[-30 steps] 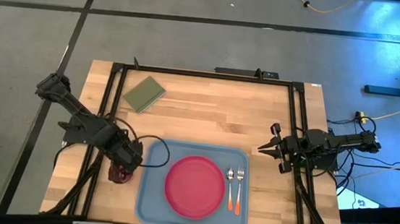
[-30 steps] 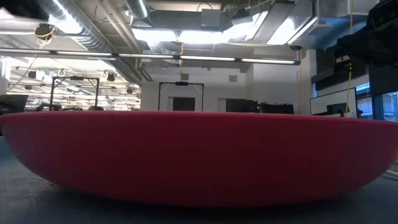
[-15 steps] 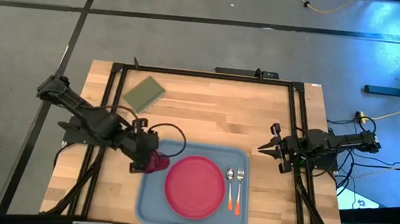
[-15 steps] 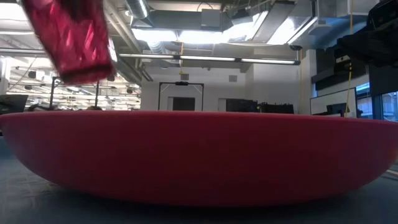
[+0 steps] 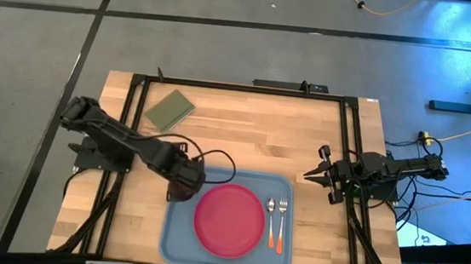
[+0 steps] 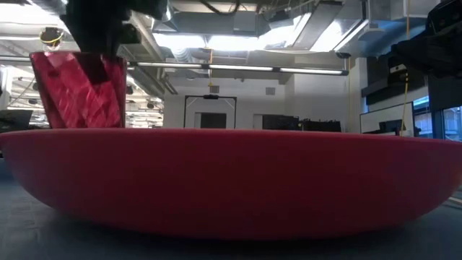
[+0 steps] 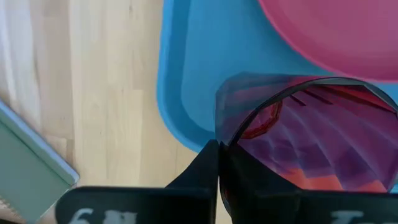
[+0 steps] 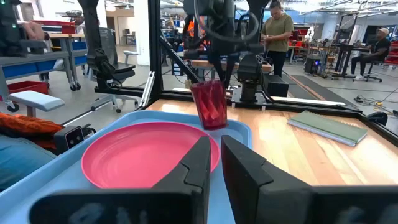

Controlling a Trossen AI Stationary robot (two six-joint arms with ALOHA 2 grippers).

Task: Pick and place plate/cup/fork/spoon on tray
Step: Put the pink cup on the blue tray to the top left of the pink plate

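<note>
The dark red cup (image 8: 210,102) hangs from my left gripper (image 5: 181,181) over the far left corner of the light blue tray (image 5: 176,240). It also shows in the low view (image 6: 78,90) and the left wrist view (image 7: 311,149). The pink-red plate (image 5: 228,219) lies flat in the tray's middle. The spoon (image 5: 270,216) and the fork (image 5: 280,226) lie side by side in the tray, right of the plate. My right gripper (image 5: 307,174) waits shut and empty at the table's right edge. My left gripper holds the cup by its rim (image 7: 227,134), one finger inside the cup and one finger (image 7: 208,168) outside. The fingers come from above, pointing down. The cup is upright, mouth up; the plate hides its base, so whether it touches the tray I cannot tell.
An olive green pad (image 5: 169,109) lies at the table's far left. A black frame (image 5: 239,88) runs round the table top. Bare wood lies between the pad and the tray. People stand in the room behind the table (image 8: 277,31).
My left gripper has lifted the cup off the table left of the tray and carried it toward the right, over the tray's far left corner. The cup, tilted half a second ago, now stands upright and lower.
</note>
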